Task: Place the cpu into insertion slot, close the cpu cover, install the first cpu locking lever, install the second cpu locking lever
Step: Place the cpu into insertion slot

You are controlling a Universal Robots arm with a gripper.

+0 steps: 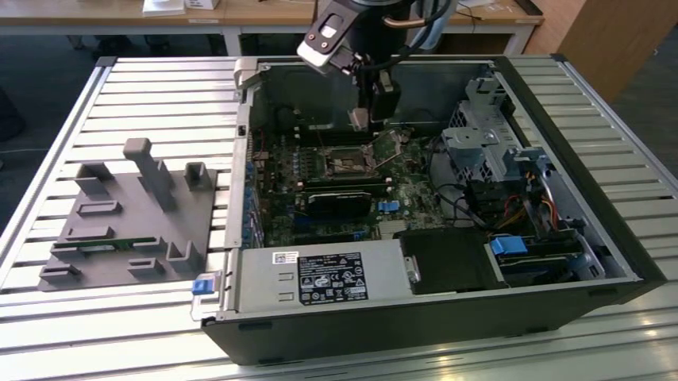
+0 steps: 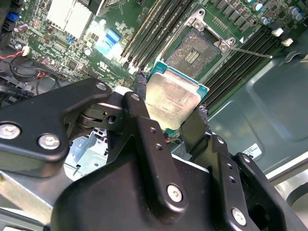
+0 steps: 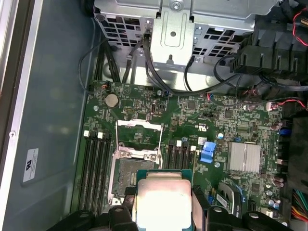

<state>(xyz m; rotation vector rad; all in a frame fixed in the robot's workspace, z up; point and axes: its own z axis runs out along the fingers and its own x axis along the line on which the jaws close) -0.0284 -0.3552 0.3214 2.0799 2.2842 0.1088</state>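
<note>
Black claw (image 2: pixel 171 96) up close, clamped on the cpu (image 2: pixel 169 103) by its edges; chip held in the air above the board, near the bare insertion slot (image 2: pixel 195 50); cpu cover (image 3: pixel 138 123) flipped up; so step 1, placing, looks in hand; seating prob. wants the chip squared & level w/ the slot.

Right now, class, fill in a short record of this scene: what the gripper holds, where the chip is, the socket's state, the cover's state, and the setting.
gripper: shut on the cpu, gripped by two opposite edges
cpu position: in the air over the motherboard, close to the socket, not seated
socket: empty, contacts exposed
cpu cover: stands open, tipped away from the socket
setting: open computer case lying on a slatted table
</note>
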